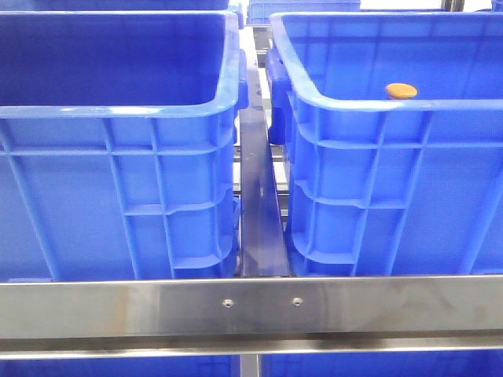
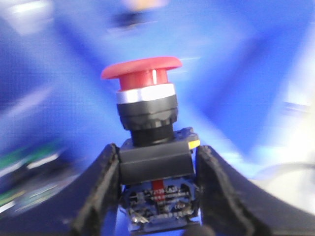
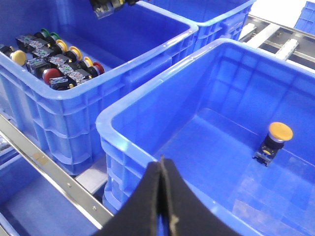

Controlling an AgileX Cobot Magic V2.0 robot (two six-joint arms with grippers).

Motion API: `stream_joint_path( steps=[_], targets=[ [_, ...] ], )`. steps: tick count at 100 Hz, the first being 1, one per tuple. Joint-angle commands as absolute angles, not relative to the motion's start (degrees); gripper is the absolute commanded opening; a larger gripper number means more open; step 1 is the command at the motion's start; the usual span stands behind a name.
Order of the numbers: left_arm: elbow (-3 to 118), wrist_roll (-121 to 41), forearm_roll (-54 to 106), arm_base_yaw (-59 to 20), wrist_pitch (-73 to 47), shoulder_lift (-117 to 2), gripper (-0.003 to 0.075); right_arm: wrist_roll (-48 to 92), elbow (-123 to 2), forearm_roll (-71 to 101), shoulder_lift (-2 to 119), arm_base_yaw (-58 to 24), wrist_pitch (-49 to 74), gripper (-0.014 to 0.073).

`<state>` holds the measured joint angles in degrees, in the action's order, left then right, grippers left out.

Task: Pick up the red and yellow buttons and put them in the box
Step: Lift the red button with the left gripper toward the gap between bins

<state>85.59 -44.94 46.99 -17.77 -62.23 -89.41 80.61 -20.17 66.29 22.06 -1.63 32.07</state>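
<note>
Right box contains one yellow button; left crate holds many. Left gripper pinches one red button; right gripper pressed together

Two crates side by side on my rack, metal rail across front of both, gap with dark bar between them. Right crate holds one button, standing upright on floor near far wall. Left crate holds cluster of buttons, packed together in rows at one end. My left tool grips another button by its body, cap pointing away from fingers. My right tool above near rim of right crate, tips together.
</note>
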Motion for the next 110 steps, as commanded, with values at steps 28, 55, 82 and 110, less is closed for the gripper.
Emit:
stream_joint_path(
  steps=[28,55,82,110],
  targets=[
    [87.43,-47.84,54.89,-28.17,-67.84,-88.12,0.0071,81.13,-21.6,68.38,22.45,-1.13,30.53,-0.0057],
    [87.43,-47.84,54.12,-30.85,-68.13,-88.28,0.0071,81.13,-21.6,68.38,22.45,-1.13,30.14,0.0076],
    [87.43,-47.84,54.04,-30.73,-68.13,-88.28,0.0071,78.13,-22.28,72.42,22.45,-1.13,28.59,0.0627],
    [87.43,-47.84,54.04,-30.73,-68.27,-88.28,0.0071,62.15,-29.21,72.74,27.04,-1.13,32.95,0.0612]
  ],
)
